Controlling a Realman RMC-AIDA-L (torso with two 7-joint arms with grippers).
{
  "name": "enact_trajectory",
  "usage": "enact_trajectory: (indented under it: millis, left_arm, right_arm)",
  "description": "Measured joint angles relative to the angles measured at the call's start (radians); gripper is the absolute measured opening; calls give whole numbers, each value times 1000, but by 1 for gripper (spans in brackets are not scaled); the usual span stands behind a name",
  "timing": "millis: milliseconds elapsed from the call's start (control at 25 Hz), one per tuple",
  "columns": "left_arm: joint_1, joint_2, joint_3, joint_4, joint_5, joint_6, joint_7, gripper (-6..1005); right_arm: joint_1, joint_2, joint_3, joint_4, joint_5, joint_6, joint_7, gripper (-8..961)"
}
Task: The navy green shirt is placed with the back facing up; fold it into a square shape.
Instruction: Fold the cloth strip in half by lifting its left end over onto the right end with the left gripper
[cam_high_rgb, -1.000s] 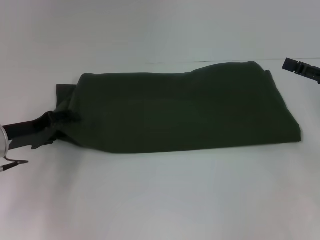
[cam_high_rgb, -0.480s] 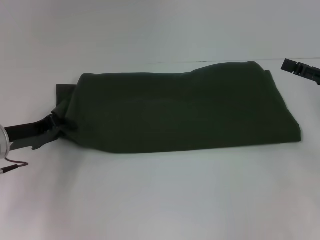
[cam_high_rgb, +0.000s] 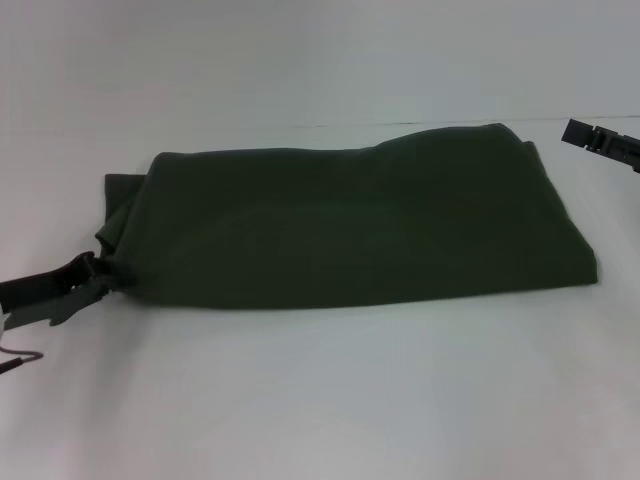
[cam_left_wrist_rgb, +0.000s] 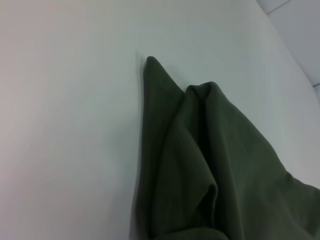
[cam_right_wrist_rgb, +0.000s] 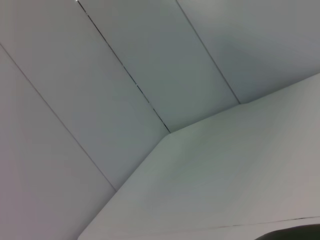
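Item: the navy green shirt (cam_high_rgb: 360, 225), lying on the white table (cam_high_rgb: 330, 400) as a long folded band, not yet a square. Long axis: across the head view from the robot's left to its right, the right end set somewhat farther from the robot than the left. The left end is bunched and slightly raised; the left wrist view shows the shirt (cam_left_wrist_rgb: 200, 165) there gathered into ridged folds that run to a point on the table (cam_left_wrist_rgb: 65, 125).

Left gripper (cam_high_rgb: 92, 278): at the near-left corner of the band, touching it, its fingers seemingly pinched on a small tuck of the fabric; the clench reads as a grasp on the shirt, though the contact is partly hidden by the cloth. The arm comes in low from the left edge of the head view, near the table surface, its length roughly in line with the band. The shirt's whole length lies away from it to the right.

Right gripper (cam_high_rgb: 600, 142): at the far right edge, apart from the shirt's right end, just beyond its far-right corner; its finger state cannot be told.

Judgement: the left arm is the nearer one, and the coming move likely turns on drawing the whole band leftward by the held left end
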Motion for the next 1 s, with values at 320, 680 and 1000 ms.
enact_trajectory:
  millis: [320,680,1000]
  left_arm:
    - [57,-7,-112,2,-44,114,101,50]
    - [110,3,-180,13,-40,143,200,49]
    - [157,24,-220,77,-38,161,240,49]
  right_arm:
    - [0,7,0,0,9,1,-3,905]
    - [2,25,0,1,36,-1,-17,904]
    - [10,49,0,11,50,3,-39,905]
